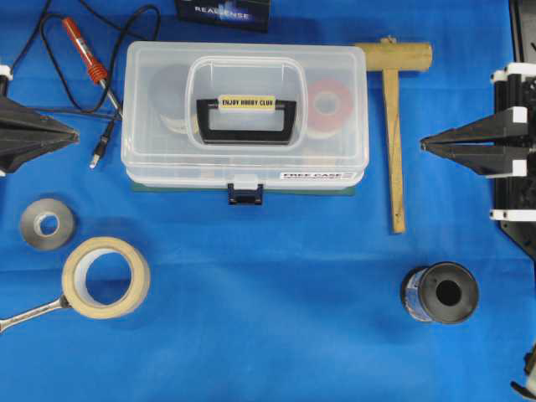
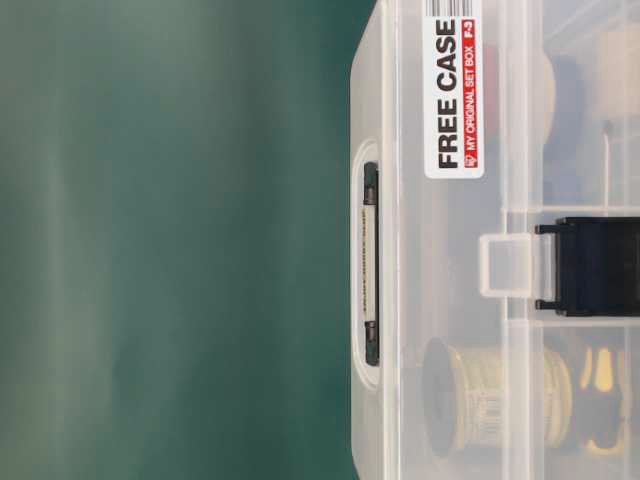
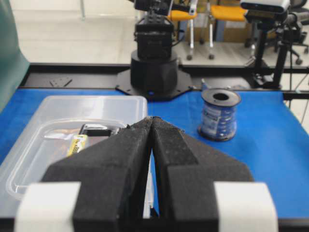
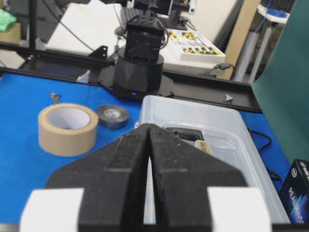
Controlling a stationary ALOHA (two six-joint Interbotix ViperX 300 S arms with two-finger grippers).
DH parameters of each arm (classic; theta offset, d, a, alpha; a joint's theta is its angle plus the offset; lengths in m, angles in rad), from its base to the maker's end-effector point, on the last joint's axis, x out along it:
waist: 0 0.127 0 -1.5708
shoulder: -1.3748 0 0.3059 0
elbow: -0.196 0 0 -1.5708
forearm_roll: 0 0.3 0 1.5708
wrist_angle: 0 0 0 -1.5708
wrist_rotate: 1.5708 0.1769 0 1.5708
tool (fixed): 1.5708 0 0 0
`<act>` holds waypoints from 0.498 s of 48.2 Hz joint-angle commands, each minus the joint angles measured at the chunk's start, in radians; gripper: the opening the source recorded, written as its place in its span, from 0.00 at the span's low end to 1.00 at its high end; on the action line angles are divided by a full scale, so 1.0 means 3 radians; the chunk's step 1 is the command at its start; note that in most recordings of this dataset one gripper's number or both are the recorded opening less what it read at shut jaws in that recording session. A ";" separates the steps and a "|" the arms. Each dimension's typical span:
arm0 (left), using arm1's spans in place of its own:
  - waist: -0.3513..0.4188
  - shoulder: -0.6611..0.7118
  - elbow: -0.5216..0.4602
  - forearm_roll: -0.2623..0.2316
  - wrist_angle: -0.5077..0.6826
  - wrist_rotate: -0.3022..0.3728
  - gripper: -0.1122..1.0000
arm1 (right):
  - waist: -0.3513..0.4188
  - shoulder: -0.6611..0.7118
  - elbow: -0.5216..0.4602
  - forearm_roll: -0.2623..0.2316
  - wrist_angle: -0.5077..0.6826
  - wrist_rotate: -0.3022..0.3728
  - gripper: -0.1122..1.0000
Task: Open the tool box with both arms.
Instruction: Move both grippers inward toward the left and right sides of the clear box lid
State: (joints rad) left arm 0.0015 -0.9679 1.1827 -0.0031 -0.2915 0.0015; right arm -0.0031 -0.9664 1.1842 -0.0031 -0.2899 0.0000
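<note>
The tool box [image 1: 244, 117] sat closed in the upper middle of the overhead frame, its dark blue front latch [image 1: 245, 194] snapped down on the lower edge and its black handle [image 1: 247, 121] lying flat in the lid. The left gripper [image 1: 74, 134] waited at the left edge and the right gripper [image 1: 425, 145] at the right, both clenched on nothing, well apart from the case. I'd judge nothing had begun. To do it well, one arm should pin the lid or base steady while the other's pointed tips flip the latch up cleanly, avoiding the wooden mallet [image 1: 394, 126] just beside the box's right end.
</note>
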 commanded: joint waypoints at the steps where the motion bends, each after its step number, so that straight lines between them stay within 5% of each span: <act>1: 0.0026 0.0031 -0.0097 -0.0092 0.0143 0.0066 0.10 | -0.0031 0.0046 -0.0107 0.0005 -0.0005 0.0005 0.10; 24: 0.0639 0.0077 -0.0061 -0.0102 0.1038 0.0159 0.11 | -0.0690 0.0532 -0.0322 0.0026 0.1202 0.0184 0.11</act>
State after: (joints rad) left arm 0.1657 -0.9526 1.1750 -0.0322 -0.0169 0.0460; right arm -0.1841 -0.8360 1.1106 0.0000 0.0430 0.0476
